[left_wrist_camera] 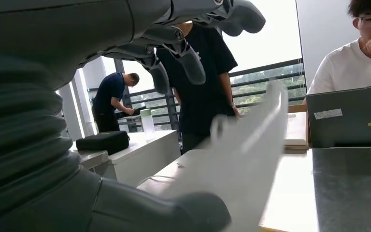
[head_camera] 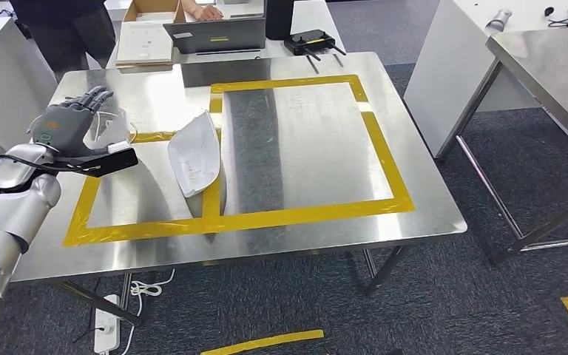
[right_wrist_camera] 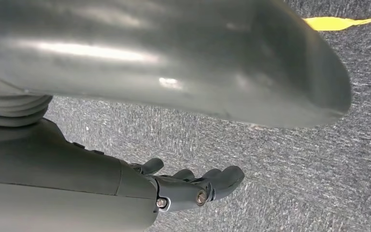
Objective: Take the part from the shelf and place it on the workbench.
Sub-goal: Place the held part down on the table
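The white part (head_camera: 194, 154) lies on the steel workbench (head_camera: 303, 133), tilted on its edge across the strip of yellow tape (head_camera: 296, 216) that divides the two marked rectangles, nearer the workbench's left edge than its right. It touches no hand. In the left wrist view the part (left_wrist_camera: 251, 145) shows as a pale, blurred curved shell just beyond the fingers.

The left hand (head_camera: 70, 122) hovers over the left edge of the workbench, beside the part and apart from it — fingers spread, nothing in its grasp. In its own wrist view the dark fingers (left_wrist_camera: 188, 58) arch over the scene with the thumb (left_wrist_camera: 174, 212) below them. The right hand (right_wrist_camera: 193, 186) hangs above grey carpet (right_wrist_camera: 294, 169), fingers loosely extended and holding nothing; a strip of yellow floor tape (right_wrist_camera: 338, 21) lies on the carpet behind it.

At the far edge of the workbench stands an open laptop (head_camera: 214, 33), with a flat white box (head_camera: 146, 44) to its left and a black router (head_camera: 309, 42) with antennas to its right. A cardboard box (head_camera: 151, 9) sits behind them; what it holds cannot be told. A person's hand (head_camera: 207, 11) rests by the laptop — another person (head_camera: 63, 26) in dark clothes stands off the far left corner. A second steel table (head_camera: 547, 66) stands well apart off the right edge, and a white power strip (head_camera: 105, 325) lies on the floor under the near left corner.
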{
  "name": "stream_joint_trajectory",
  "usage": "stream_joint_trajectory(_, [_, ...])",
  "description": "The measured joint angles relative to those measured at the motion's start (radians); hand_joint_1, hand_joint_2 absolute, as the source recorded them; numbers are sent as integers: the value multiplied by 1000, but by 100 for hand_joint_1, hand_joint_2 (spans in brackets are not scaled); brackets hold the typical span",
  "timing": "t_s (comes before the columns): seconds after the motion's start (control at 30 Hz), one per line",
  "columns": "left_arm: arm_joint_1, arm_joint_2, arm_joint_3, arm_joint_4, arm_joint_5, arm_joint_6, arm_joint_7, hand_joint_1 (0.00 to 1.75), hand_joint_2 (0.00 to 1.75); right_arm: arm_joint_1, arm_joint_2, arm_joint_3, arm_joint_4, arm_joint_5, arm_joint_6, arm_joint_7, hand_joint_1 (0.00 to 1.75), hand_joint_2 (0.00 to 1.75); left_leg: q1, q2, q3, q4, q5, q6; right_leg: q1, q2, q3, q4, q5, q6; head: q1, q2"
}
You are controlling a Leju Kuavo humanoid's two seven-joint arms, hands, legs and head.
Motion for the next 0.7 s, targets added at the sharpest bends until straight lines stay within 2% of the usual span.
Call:
stream_joint_trajectory(0.17, [-1, -20, 1, 0, -7, -12, 34, 0, 0, -1, 0, 0, 0, -1, 1, 4, 0, 0, 0, 1, 1, 0, 0, 0, 0, 0, 0, -1, 0, 0, 0, 0])
stream_joint_trajectory(0.27, [-2, -25, 3, -1, -14, -16, 49, 0, 0, -2, 0, 0, 0, -2, 3, 9, 0, 0, -3, 1, 3, -4, 0, 8, -2, 1, 2, -5, 3, 8, 0, 0])
stream_joint_trajectory(0.33, [-3, -31, 6, -2, -15, -17, 54, 0, 0, -3, -2, 0, 0, -4, 2, 10, 0, 0, 5, 6, 11, -19, 8, 14, -1, 0, -2, 9, -8, 16, -1, 0])
stream_joint_trajectory(0.4, [-5, -38, 7, -3, -15, -19, 57, 0, 0, -4, -4, -1, 0, -5, 1, 10, 0, 0, 14, 11, 18, -31, 14, 17, -7, -3, -42, 92, -56, 29, 1, 0])
stream_joint_trajectory(0.47, [-6, -45, 7, -2, -15, -20, 58, 0, 0, -3, -3, -1, 0, -5, 1, 10, 0, 0, 20, 14, 17, -32, 15, 15, -21, -4, -112, 228, -113, 44, 3, 0])
stream_joint_trajectory(0.5, [-5, -47, 7, -1, -15, -20, 59, 0, 0, -2, -3, -2, 0, -5, 1, 10, 0, 0, 25, 15, 16, -31, 15, 12, -29, -5, -136, 272, -122, 52, 3, 0])
stream_joint_trajectory(0.53, [-5, -50, 7, -1, -15, -21, 59, 0, 0, -1, -4, -2, 0, -5, 1, 10, 0, 0, 30, 16, 15, -28, 15, 6, -38, -6, -144, 281, -111, 61, 4, 0])
stream_joint_trajectory(0.57, [-5, -52, 8, -1, -16, -23, 60, 0, 0, -1, -4, -2, 0, -5, 1, 10, 0, 0, 37, 16, 14, -24, 15, -2, -46, -8, -131, 248, -82, 71, 4, 0])
stream_joint_trajectory(0.6, [-5, -54, 8, -1, -17, -25, 61, 0, 0, -1, -4, -2, 0, -5, 1, 11, 0, 0, 45, 16, 11, -17, 13, -12, -55, -11, -101, 182, -42, 82, 4, 0])
stream_joint_trajectory(0.63, [-6, -55, 8, -1, -19, -28, 63, 0, 0, -2, -3, -2, 0, -5, 1, 11, 0, 0, 51, 16, 8, -10, 10, -24, -61, -13, -70, 115, -14, 92, 5, 0])
stream_joint_trajectory(0.67, [-8, -55, 9, -1, -23, -31, 67, 0, 0, -2, -2, -3, 0, -5, 0, 11, 0, 0, 54, 16, 3, -1, 8, -36, -65, -11, -48, 63, 8, 93, 7, 0])
stream_joint_trajectory(0.7, [-11, -55, 11, -2, -27, -35, 74, 0, 0, -2, -1, -3, 0, -5, 0, 11, 0, 0, 54, 16, -1, 3, 9, -48, -65, -8, -39, 36, 16, 90, 9, 0])
